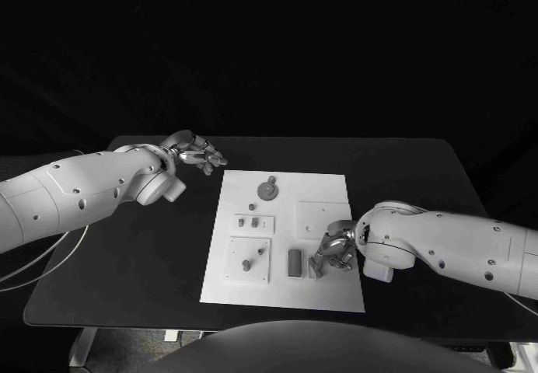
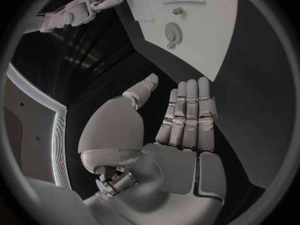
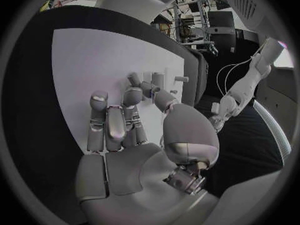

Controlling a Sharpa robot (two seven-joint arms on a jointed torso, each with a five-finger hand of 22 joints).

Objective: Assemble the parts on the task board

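Right hand (image 1: 334,250) is over the task board (image 1: 323,185)'s near right part, fingers (image 3: 132,96) curled by an upright grey block (image 1: 295,263); grip can't be told. Left hand (image 1: 193,152) is off-board, empty, fingers apart. Judged step: placing a part; next needs a release.

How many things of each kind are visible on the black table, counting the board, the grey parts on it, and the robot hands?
Task board: 1
Grey parts on the board, as far as the head view lets me tell, such as the round one and the upright block: 7
Hands, left hand and right hand: 2
Total: 10
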